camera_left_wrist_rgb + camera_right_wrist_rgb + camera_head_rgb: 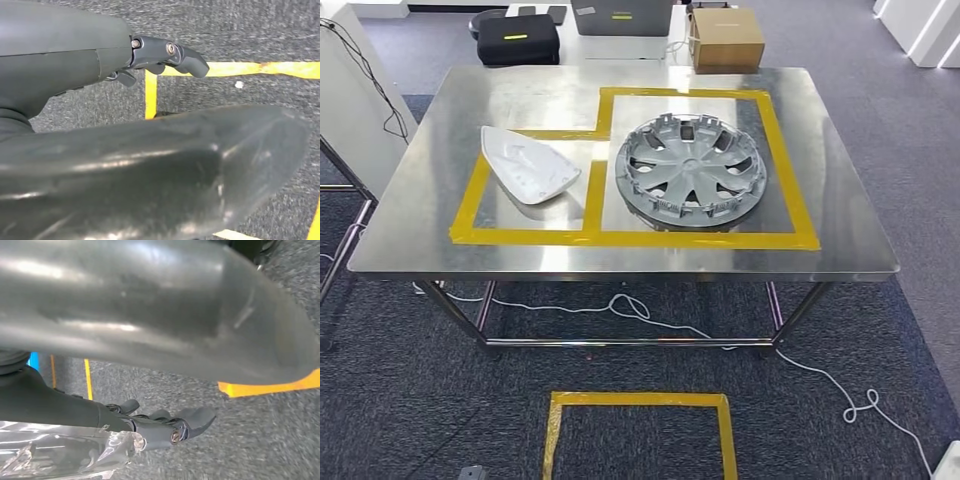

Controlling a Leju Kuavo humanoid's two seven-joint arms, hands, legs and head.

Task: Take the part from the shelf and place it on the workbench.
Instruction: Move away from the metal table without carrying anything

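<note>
A white curved shell part (527, 165) lies in the left yellow-taped box of the steel workbench (410, 215). In the larger taped box to its right lies a silver wheel cover (690, 165). My left hand (75, 55) hangs over the grey carpet with its fingers (177, 52) stretched out, apart from the thumb, and nothing in it. My right hand (124, 425) also hangs over the carpet, its fingers (188, 422) straight and well apart from the thumb, holding nothing.
A yellow tape square (637, 400) marks the carpet in front of the bench, and a white cable (622, 305) trails under it. Behind the bench stand a cardboard box (727, 38) and a black case (518, 38). Crinkled clear plastic (56, 452) shows beside my right wrist.
</note>
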